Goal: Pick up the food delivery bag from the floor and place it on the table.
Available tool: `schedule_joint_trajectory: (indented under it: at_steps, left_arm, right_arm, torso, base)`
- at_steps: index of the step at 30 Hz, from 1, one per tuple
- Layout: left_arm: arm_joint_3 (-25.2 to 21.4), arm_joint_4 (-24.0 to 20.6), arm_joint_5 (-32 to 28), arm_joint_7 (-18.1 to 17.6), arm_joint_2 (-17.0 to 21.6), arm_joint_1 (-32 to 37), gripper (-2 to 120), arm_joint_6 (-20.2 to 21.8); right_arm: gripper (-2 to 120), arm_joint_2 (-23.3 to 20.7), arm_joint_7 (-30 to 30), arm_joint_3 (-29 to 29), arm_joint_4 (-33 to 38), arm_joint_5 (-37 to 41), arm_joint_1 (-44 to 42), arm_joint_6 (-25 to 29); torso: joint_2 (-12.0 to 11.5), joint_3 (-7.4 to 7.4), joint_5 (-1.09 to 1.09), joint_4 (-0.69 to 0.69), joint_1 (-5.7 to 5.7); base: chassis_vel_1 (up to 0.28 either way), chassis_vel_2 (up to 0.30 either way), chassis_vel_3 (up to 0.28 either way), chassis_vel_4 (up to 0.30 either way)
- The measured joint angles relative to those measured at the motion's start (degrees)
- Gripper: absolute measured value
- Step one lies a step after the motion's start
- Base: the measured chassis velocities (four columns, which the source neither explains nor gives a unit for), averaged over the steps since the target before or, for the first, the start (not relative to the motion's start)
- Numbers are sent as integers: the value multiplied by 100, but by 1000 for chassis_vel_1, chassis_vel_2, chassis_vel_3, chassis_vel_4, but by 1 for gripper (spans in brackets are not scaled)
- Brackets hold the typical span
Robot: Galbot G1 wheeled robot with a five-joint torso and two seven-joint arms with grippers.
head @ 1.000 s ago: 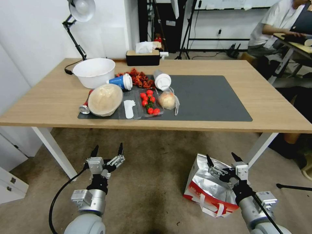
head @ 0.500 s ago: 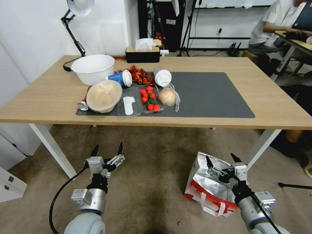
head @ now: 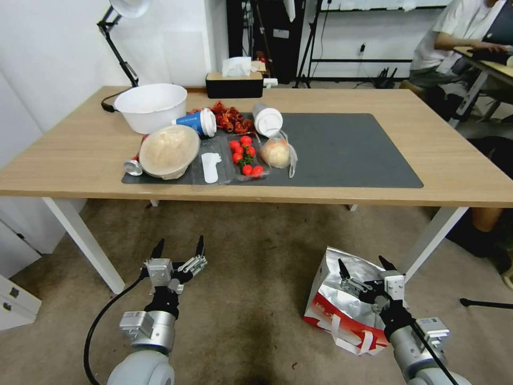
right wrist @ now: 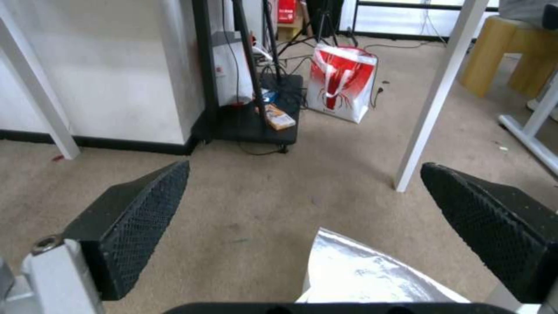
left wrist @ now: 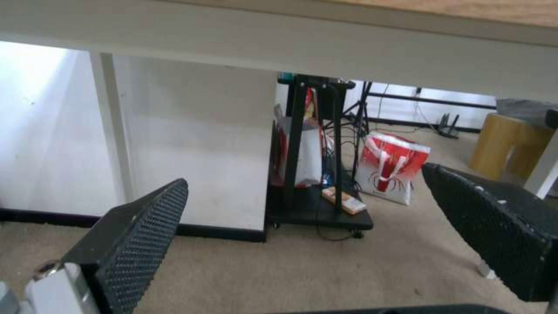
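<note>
The food delivery bag (head: 342, 305) stands upright on the carpet at the right. Its silver foil lining faces up, with the red-and-white print and white straps below. My right gripper (head: 362, 263) hangs open just above the bag's upper edge, touching nothing. In the right wrist view, a foil corner of the bag (right wrist: 360, 274) sits below the open gripper (right wrist: 303, 166). My left gripper (head: 179, 241) is open and empty over bare carpet, also seen as the open left gripper (left wrist: 305, 174). The table (head: 454, 160) stands ahead with a dark grey mat (head: 347, 149).
Food items, a white bowl (head: 150, 107) and cups crowd the mat's left part. A white table leg (head: 433, 240) stands close behind the bag. Farther off under the table are a black trolley (right wrist: 256, 117) and another red-and-white bag (right wrist: 340, 83). A white drawer unit (head: 16, 299) stands at left.
The whole head picture has shifted a little, so the camera has moved. Both grippers stay open in the same pose, the right one still just above the bag, which has not moved.
</note>
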Motion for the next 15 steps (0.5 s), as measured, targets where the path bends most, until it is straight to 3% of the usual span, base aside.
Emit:
schedule_joint_trajectory:
  at_steps: [15]
  left_arm:
    - [161,121,95,4,12,13,100,-70]
  right_arm:
    - [100,12,6,-37,2,51,12,-35]
  torso:
    - [-332,-200,0,0,-129]
  base:
    - [0,0,0,0]
